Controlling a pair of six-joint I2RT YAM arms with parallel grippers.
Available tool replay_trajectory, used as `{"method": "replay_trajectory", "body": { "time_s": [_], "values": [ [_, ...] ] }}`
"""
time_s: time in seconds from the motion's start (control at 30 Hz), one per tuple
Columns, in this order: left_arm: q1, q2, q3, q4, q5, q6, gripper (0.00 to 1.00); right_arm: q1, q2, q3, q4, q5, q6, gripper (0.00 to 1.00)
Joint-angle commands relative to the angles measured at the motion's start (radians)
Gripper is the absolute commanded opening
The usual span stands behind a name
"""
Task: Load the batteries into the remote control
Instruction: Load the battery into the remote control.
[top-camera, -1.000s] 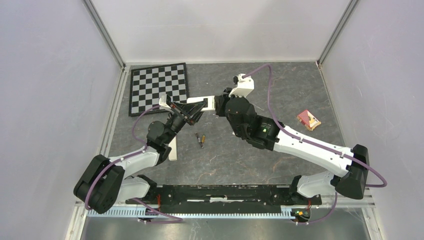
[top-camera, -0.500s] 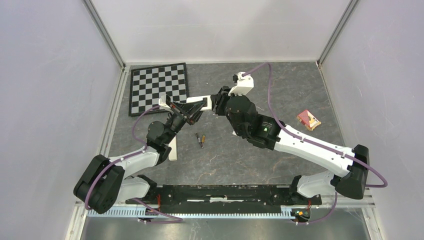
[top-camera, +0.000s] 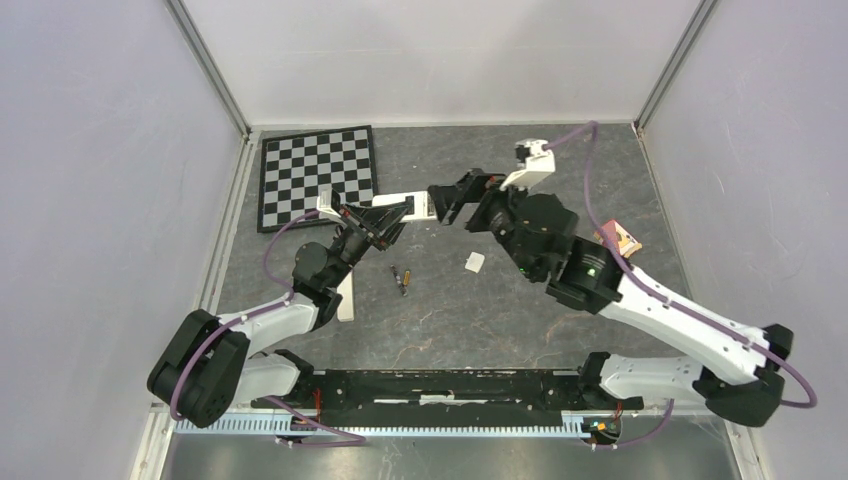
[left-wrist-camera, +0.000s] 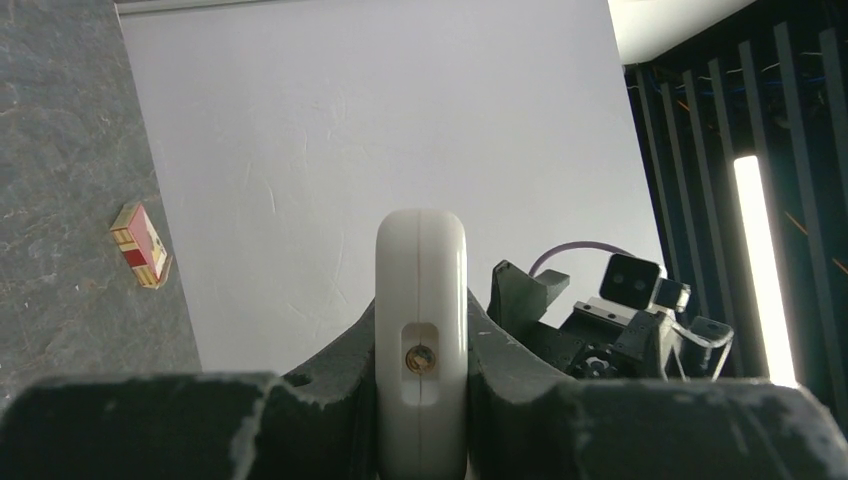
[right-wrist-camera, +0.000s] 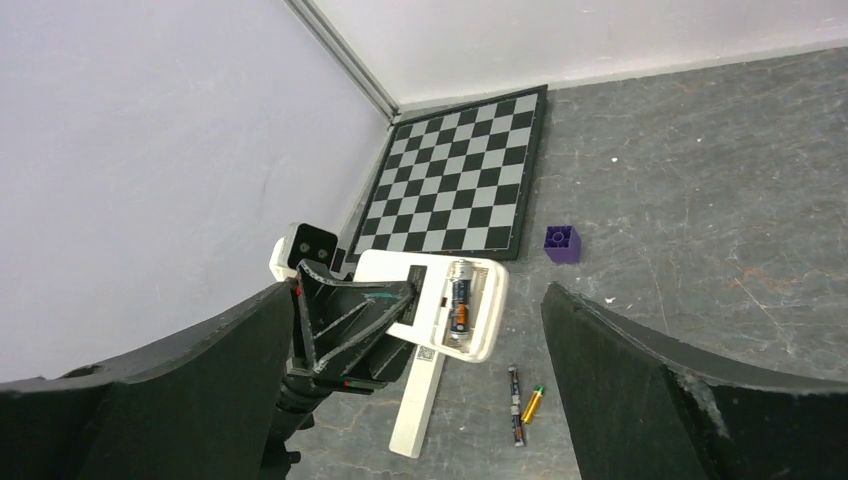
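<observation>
My left gripper (top-camera: 397, 215) is shut on a white remote control (top-camera: 418, 204), held above the table with its back up. The end of the remote control (left-wrist-camera: 420, 260) stands clamped between both fingers. Its battery bay is uncovered, with one battery (right-wrist-camera: 460, 300) seated in it. My right gripper (top-camera: 462, 196) hovers open just right of it, holding nothing. Three loose batteries (top-camera: 402, 279) lie on the table, two dark (right-wrist-camera: 515, 405) and one gold (right-wrist-camera: 532, 403). A small white cover piece (top-camera: 474, 262) lies to their right.
A long narrow white bar-shaped remote (top-camera: 346, 297) with a grey code mark lies under my left arm. A chessboard (top-camera: 318, 175) fills the back left corner, with a purple cube (right-wrist-camera: 561, 243) beside it. A small red-faced item (top-camera: 618, 240) lies at the right.
My right gripper opened wide and drew back to the right, away from the remote control. A small white cover piece now lies on the table. The left gripper kept its grip and place.
</observation>
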Motion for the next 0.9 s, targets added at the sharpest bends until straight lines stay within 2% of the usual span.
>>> {"method": "replay_trajectory", "body": {
  "time_s": [0.0, 0.1, 0.3, 0.47, 0.6, 0.87],
  "values": [
    [0.006, -0.017, 0.018, 0.069, 0.028, 0.078, 0.02, -0.080, -0.061, -0.103, -0.024, -0.172, 0.102, 0.98],
    [0.007, -0.017, 0.029, 0.077, 0.036, 0.108, 0.02, -0.144, -0.071, -0.155, -0.021, -0.292, 0.203, 0.98],
    [0.008, 0.012, 0.044, 0.125, 0.062, 0.134, 0.02, -0.182, -0.059, -0.158, 0.001, -0.358, 0.363, 0.98],
    [0.019, 0.079, 0.054, 0.222, 0.072, 0.117, 0.02, -0.204, -0.079, -0.262, 0.163, -0.406, 0.533, 0.98],
    [0.025, 0.137, 0.060, 0.294, 0.070, 0.095, 0.02, -0.210, -0.103, -0.363, 0.305, -0.381, 0.675, 0.98],
    [0.025, 0.193, 0.105, 0.324, 0.079, 0.108, 0.02, -0.210, -0.075, -0.391, 0.434, -0.331, 0.765, 0.98]
  ]
}}
